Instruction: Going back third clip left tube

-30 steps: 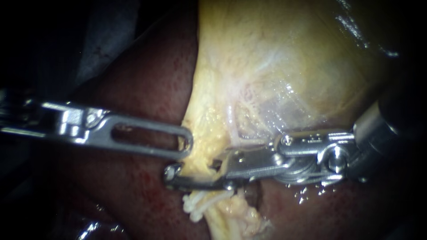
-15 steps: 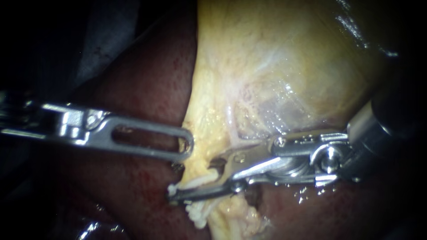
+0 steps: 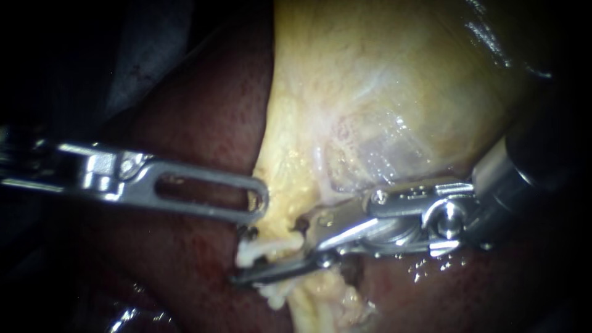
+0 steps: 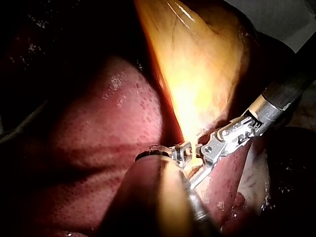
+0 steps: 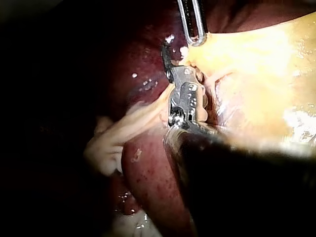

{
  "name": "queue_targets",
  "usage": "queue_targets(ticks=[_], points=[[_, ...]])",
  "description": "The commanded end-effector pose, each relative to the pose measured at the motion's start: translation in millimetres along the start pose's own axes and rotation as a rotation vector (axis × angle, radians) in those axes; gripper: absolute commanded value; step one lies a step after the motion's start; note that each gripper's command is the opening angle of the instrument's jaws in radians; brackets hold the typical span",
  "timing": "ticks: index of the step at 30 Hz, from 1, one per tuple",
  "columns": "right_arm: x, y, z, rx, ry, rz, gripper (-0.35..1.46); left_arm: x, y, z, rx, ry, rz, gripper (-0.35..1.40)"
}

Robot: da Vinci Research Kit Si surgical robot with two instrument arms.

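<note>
In the endoscope view my right instrument (image 3: 269, 254) has its jaws open around a pale tube below the gallbladder (image 3: 382, 92). A white clip (image 3: 253, 253) sits across the tube in the gap between the jaws. More white clip material (image 3: 271, 297) shows just under the lower jaw. My left instrument (image 3: 256, 206), with a slotted jaw, is shut on the gallbladder's yellow edge just above the clip. The left wrist view shows both instruments (image 4: 180, 153) (image 4: 200, 165) tip to tip at that edge. In the right wrist view a pale strand (image 5: 123, 128) trails beside my right instrument (image 5: 170, 59).
Dark red liver (image 3: 203, 123) lies behind and below both instruments. The gallbladder's thin translucent wall (image 3: 370, 148) hangs right above the right instrument's wrist. Wet liver (image 3: 425, 271) lies under that wrist.
My right instrument's jaws, closed across the tube a second ago, have opened; the lower jaw dropped and a white clip now shows between them. Its wrist shifted slightly left. The left instrument held still.
</note>
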Motion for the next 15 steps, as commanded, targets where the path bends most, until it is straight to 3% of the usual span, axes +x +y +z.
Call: queue_targets(ticks=[1, 6, 15], points=[[-0.2, 0.1, 0.1, 0.000, -0.001, -0.020, 0.52, 0.0, 0.0, 0.0, 0.000, 0.000, 0.000, -0.35], [-0.6, 0.2, 0.2, -0.003, -0.003, -0.100, 0.48, 0.0, 0.0, 0.0, 0.000, 0.000, 0.000, -0.35], [-0.3, 0.1, -1.1, -0.002, 0.000, -0.102, 0.46, 0.0, 0.0, 0.0, 0.000, 0.000, 0.000, -0.35]])
